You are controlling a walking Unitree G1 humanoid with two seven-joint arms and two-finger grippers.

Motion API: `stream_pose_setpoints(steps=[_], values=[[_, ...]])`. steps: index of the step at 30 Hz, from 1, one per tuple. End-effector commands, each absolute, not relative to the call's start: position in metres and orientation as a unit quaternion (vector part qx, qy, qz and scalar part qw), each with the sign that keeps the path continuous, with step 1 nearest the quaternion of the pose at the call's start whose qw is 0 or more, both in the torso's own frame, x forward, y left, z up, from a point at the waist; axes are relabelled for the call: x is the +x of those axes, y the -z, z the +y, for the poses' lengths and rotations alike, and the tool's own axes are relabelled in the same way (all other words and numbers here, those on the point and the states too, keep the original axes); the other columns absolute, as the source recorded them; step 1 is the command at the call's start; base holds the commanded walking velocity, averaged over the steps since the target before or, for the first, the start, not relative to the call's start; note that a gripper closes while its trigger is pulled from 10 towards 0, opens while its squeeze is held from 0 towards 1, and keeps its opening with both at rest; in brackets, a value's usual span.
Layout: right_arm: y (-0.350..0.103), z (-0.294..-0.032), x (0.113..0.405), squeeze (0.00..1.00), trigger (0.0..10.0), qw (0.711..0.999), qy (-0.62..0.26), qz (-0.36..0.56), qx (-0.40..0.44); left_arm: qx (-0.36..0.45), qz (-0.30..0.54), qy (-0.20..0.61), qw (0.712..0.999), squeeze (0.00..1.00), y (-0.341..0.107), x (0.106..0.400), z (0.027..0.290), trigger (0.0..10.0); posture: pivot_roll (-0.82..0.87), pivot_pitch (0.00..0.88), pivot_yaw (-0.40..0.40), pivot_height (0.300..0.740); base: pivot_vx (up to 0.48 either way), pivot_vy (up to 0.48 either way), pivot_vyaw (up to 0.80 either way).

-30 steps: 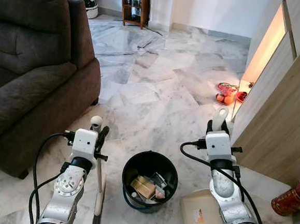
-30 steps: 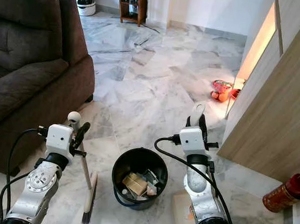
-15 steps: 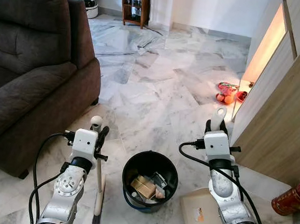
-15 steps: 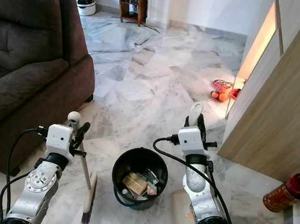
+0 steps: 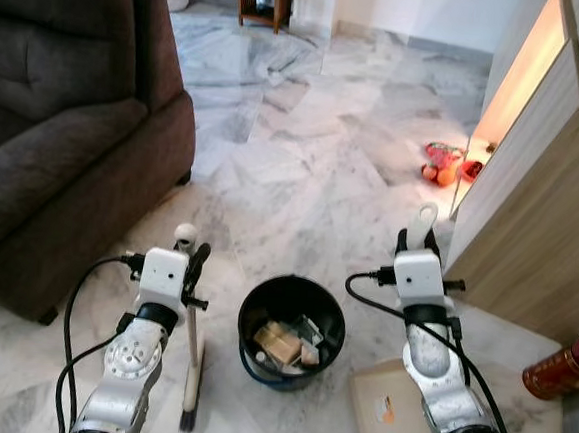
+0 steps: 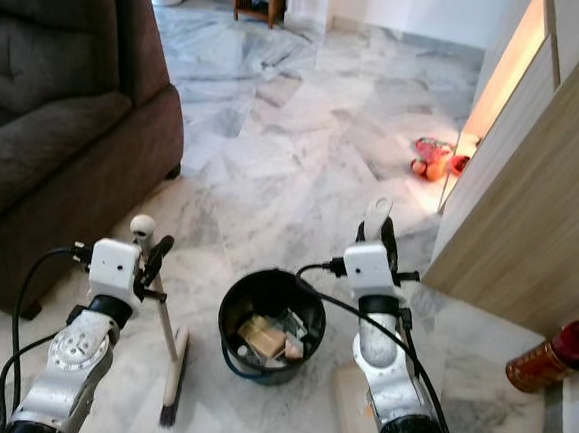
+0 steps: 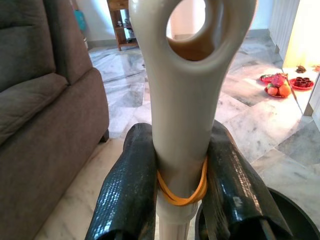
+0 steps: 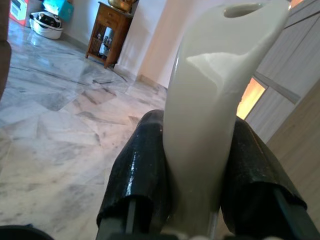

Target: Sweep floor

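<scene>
- Since rubbish already sits in the black bin (image 5: pixel 291 327), some sweeping looks done.
- The left gripper (image 7: pixel 180 195) pinches the brush (image 5: pixel 190 369) handle.
- The right gripper (image 8: pixel 197 175) pinches the dustpan (image 5: pixel 398 426) handle beside the bin.

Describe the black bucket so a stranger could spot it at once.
Start at the brown sofa on the robot's left and look down the marble floor toward the robot. Between its two arms stands the black bucket, round and open-topped, with cardboard and paper scraps inside.
</scene>
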State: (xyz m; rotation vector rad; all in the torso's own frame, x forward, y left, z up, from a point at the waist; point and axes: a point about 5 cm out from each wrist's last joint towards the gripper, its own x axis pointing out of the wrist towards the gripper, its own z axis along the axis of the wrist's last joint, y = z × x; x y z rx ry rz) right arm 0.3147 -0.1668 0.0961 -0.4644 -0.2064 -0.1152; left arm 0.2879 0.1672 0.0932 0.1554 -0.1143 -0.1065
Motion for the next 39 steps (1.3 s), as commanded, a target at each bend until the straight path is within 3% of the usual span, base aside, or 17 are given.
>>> stream_pose_setpoints(steps=[1, 23, 39], values=[[-0.0983, -0.1644, 0.3156, 0.0, 10.0, 0.965, 0.051, -0.111, -0.234, 0.087, -0.074, 0.05, 0.992, 0.0, -0.1, 0.2874, 0.1697, 10.0, 0.13, 0.063, 0.026, 0.74, -0.274, 0.0, 0.0], [-0.0971, -0.1637, 0.3165, 0.0, 10.0, 0.965, 0.05, -0.11, -0.235, 0.087, -0.075, 0.051, 0.992, 0.0, -0.0999, 0.2872, 0.1682, 10.0, 0.14, 0.046, 0.023, 0.74, -0.265, 0.0, 0.0], [-0.0959, -0.1617, 0.317, 0.0, 10.0, 0.968, 0.046, -0.108, -0.223, 0.09, -0.072, 0.05, 0.992, 0.0, -0.0993, 0.2878, 0.1682, 10.0, 0.14, 0.042, 0.02, 0.74, 0.0, 0.0, 0.0]])
